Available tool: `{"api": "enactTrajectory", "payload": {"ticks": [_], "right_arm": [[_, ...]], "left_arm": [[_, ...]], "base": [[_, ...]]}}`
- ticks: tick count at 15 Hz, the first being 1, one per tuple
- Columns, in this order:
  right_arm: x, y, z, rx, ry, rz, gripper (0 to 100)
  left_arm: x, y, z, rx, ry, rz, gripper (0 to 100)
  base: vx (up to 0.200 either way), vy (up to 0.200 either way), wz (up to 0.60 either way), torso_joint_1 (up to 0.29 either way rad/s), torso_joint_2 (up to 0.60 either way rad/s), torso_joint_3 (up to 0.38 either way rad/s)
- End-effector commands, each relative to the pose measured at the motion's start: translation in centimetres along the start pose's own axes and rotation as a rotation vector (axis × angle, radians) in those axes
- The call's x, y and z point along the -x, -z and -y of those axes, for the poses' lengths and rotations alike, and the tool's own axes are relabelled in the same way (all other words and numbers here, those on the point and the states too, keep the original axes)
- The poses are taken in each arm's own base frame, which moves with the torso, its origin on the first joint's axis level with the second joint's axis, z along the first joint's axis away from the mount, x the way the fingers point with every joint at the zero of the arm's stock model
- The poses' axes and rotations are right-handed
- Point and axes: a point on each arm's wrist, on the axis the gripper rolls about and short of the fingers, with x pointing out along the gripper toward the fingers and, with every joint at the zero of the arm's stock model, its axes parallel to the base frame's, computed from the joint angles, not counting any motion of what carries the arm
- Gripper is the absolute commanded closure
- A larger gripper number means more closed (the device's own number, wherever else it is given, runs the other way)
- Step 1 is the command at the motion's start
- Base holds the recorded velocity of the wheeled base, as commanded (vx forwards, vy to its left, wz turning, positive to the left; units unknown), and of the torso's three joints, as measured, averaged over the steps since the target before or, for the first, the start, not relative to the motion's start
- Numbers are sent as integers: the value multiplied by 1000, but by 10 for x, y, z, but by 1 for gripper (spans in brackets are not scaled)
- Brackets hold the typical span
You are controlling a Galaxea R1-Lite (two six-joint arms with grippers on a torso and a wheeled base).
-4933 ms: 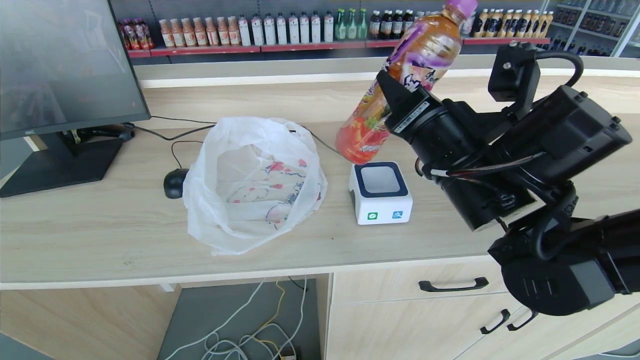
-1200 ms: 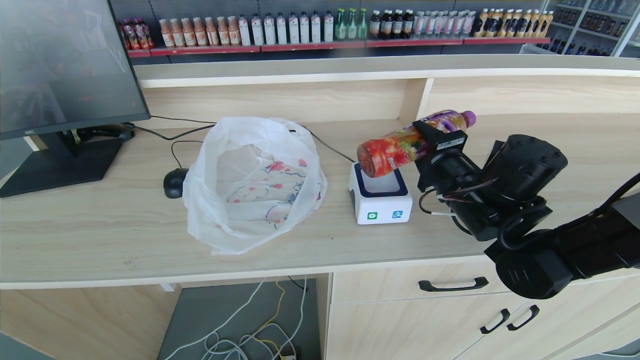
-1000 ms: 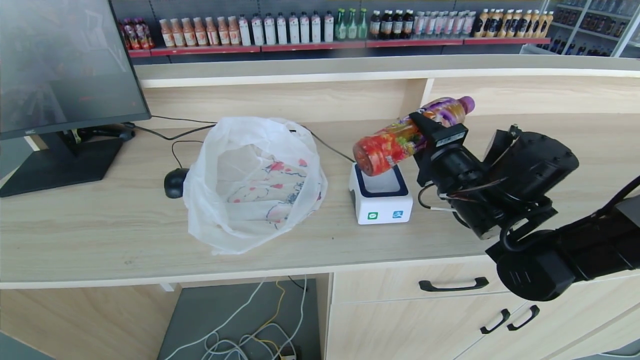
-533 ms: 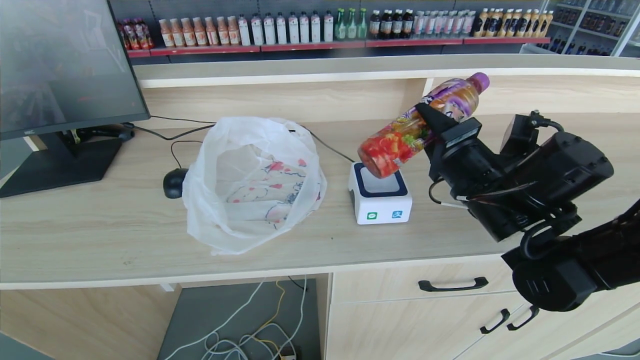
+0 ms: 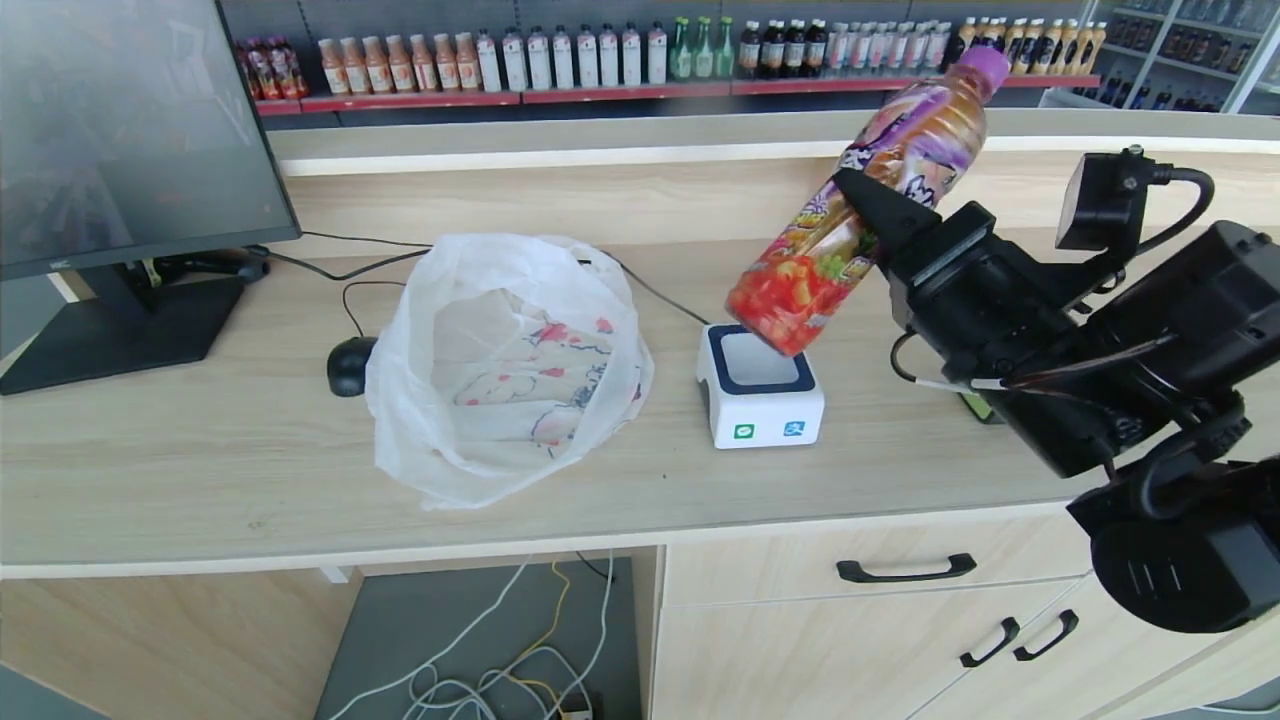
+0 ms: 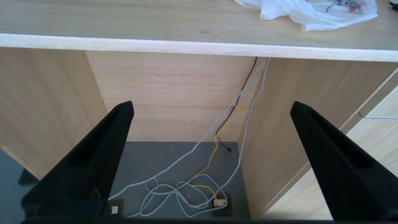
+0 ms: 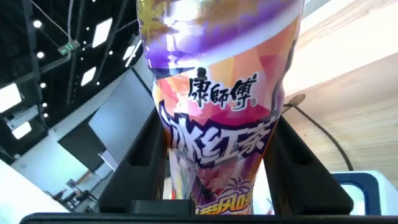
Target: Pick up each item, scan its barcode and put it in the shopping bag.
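Head view: right end effector (image 5: pixel 868 205) pinches tilted bottle (image 5: pixel 800 290), base just above scanner (image 5: pixel 760 395); far finger hidden. Shopping bag (image 5: pixel 500 370) left of scanner on worktop (image 5: pixel 200 450), beside mouse (image 5: pixel 348 365). Left wrist: left end effector (image 6: pixel 211 112) spread wide, below worktop edge; bag cut off. Right wrist: bottle's cap & base cropped.

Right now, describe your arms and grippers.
The right arm is matte black, thick cylindrical segments, a black cable looping off a boxy module, thin wires at the wrist. The right gripper carries a white label. The left gripper has two black tapered fingers.
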Motion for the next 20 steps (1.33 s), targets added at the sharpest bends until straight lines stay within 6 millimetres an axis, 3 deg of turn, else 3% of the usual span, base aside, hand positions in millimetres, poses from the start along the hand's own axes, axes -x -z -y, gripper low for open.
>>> {"api": "enactTrajectory", "payload": {"ticks": [1, 6, 8, 12, 14, 17, 20], "right_arm": [[2, -6, -9, 120, -41, -18, 100], [-2, -17, -20, 397, 36, -54, 100], [0, -12, -23, 540, 103, -94, 100], [-5, -8, -30, 762, 269, -36, 100], [3, -11, -23, 908, 290, 8, 100], [9, -3, -21, 941, 244, -17, 100], [13, -11, -14, 942, 264, 8, 100]], "left_arm": [[0, 0, 0, 0, 0, 0, 0], [0, 0, 0, 0, 0, 0, 0], [0, 0, 0, 0, 0, 0, 0], [0, 0, 0, 0, 0, 2, 0], [0, 0, 0, -3, 1, 0, 0], [0, 0, 0, -20, 3, 0, 0], [0, 0, 0, -14, 1, 0, 0]], "base": [[0, 0, 0, 0, 0, 0], [0, 0, 0, 0, 0, 0], [0, 0, 0, 0, 0, 0], [0, 0, 0, 0, 0, 0], [0, 0, 0, 0, 0, 0], [0, 0, 0, 0, 0, 0], [0, 0, 0, 0, 0, 0]]}}
